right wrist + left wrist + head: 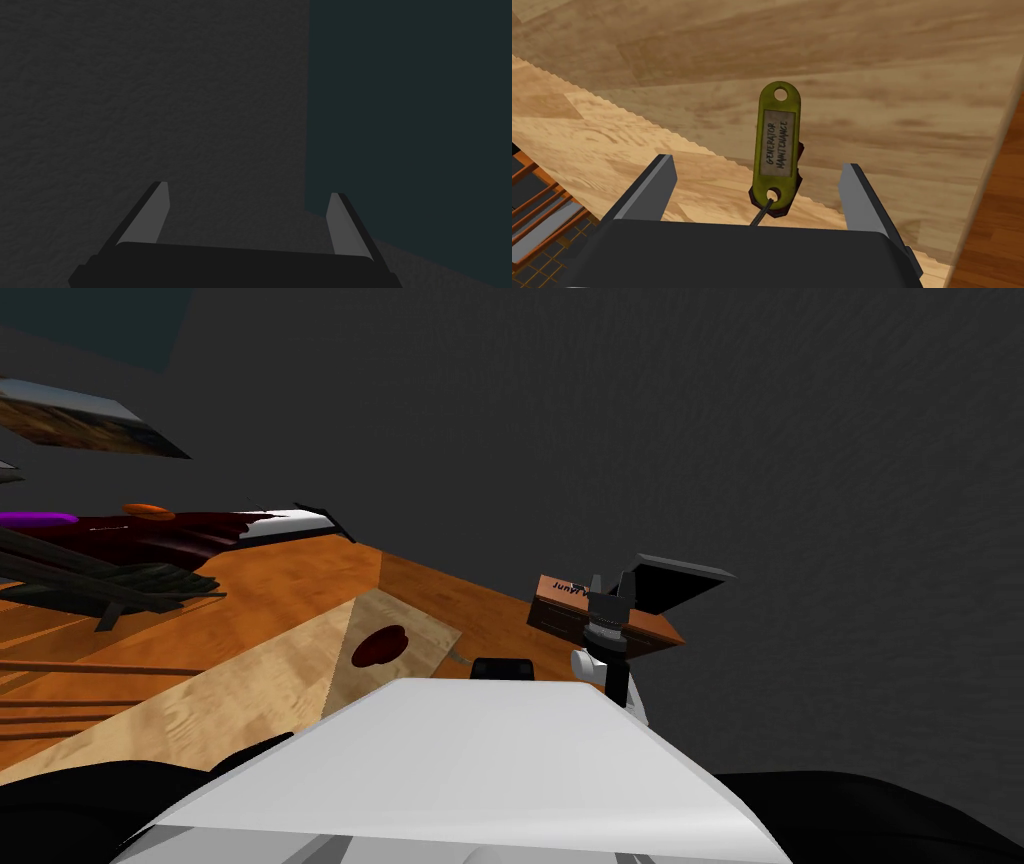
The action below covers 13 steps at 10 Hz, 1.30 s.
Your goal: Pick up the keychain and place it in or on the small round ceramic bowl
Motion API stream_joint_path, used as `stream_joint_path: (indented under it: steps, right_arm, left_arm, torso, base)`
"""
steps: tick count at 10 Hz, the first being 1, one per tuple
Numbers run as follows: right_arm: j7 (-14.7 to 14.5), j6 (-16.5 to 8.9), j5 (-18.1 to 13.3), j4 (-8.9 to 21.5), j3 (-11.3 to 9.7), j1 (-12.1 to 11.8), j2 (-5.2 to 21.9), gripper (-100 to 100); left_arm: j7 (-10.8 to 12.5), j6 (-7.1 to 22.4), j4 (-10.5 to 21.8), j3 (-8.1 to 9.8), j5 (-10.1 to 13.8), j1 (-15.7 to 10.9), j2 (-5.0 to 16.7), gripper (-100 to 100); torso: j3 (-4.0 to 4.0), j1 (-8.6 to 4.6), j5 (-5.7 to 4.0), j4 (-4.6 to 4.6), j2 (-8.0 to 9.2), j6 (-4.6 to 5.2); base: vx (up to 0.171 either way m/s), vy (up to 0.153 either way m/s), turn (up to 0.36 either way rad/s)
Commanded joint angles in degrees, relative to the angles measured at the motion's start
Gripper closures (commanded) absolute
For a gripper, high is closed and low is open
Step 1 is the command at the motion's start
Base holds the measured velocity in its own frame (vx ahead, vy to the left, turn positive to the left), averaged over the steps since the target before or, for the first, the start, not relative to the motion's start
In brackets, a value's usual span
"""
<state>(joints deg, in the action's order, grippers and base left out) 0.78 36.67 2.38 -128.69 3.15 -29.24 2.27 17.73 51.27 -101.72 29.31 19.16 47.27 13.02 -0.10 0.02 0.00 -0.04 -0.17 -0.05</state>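
Observation:
The keychain (777,145) is an olive-yellow tag labelled "GENERATOR MAINTENANCE". It lies on a light wooden table (862,65) with a dark red piece showing from under it and a thin dark cord at its near hole. My left gripper (758,162) is open over it, one finger on each side and neither touching. In the head view, the left gripper's dark body (502,669) sits at the table's near edge. A dark red round patch (380,646) lies on the table (250,688) to its left; I cannot tell what it is. My right gripper (612,584) is raised and open (247,187).
A brown lettered box (560,596) with a dark flap (680,578) stands just behind the right gripper. Orange wood floor (250,588) runs beyond the table. Dark clutter (120,568) lies at the far left. Orange slats over a dark grid (537,220) show past the table's edge.

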Motion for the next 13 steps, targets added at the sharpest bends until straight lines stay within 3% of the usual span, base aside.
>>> stream_joint_path:
  steps: [1,2,3,6,7,8,12,13]
  right_arm:
    - [0.00,0.00,0.00,0.00,0.00,0.00,0.00,0]
    - [0.00,0.00,0.00,0.00,0.00,0.00,0.00,0]
    - [0.00,0.00,0.00,0.00,0.00,0.00,0.00,0]
    - [0.00,0.00,0.00,0.00,0.00,0.01,0.00,0]
    - [0.00,0.00,0.00,0.00,0.00,0.01,0.00,0]
    - [0.00,0.00,0.00,0.00,0.00,0.01,0.00,0]
    - [0.00,0.00,0.00,0.00,0.00,0.01,0.00,0]
    - [0.00,0.00,0.00,0.00,0.00,0.01,0.00,0]
  left_arm:
    - [0.00,0.00,0.00,0.00,0.00,0.00,0.00,-100]
    - [0.00,0.19,0.19,0.04,0.01,-0.01,-0.03,0]
    - [-0.20,-0.90,1.89,-0.22,-0.43,-0.87,-0.13,-100]
    - [-0.62,-3.04,5.34,-0.71,-1.31,-2.59,-0.33,-100]
    - [-0.51,-2.53,4.49,-0.64,-1.20,-2.14,-0.41,-100]
    - [-0.53,-2.71,4.64,-0.67,-1.25,-2.22,-0.43,100]
    - [-0.55,-2.67,4.62,-0.67,-1.25,-2.20,-0.41,100]
    - [-0.54,-2.68,4.61,-0.67,-1.25,-2.21,-0.41,0]
  torso:
    - [0.00,0.00,0.00,0.00,0.00,0.00]
    - [0.05,-0.04,-0.02,0.02,0.10,0.00]
    - [0.10,-0.06,-0.02,0.04,0.18,0.00]
    - [0.12,0.05,0.01,0.05,0.21,0.00]
    - [0.13,0.05,0.01,0.05,0.23,0.00]
    - [0.14,-0.01,-0.01,0.05,0.24,0.00]
    - [0.15,-0.07,-0.01,0.06,0.25,-0.02]
    - [0.15,-0.07,-0.01,0.06,0.26,-0.01]
  base:
    - [0.027,0.007,-0.010]
    - [0.005,0.002,0.002]
    - [0.008,0.014,0.010]
    - [0.007,0.031,0.010]
    - [0.000,0.013,-0.001]
    - [0.000,0.000,0.000]
    - [0.000,0.000,0.000]
    - [0.000,0.000,0.000]
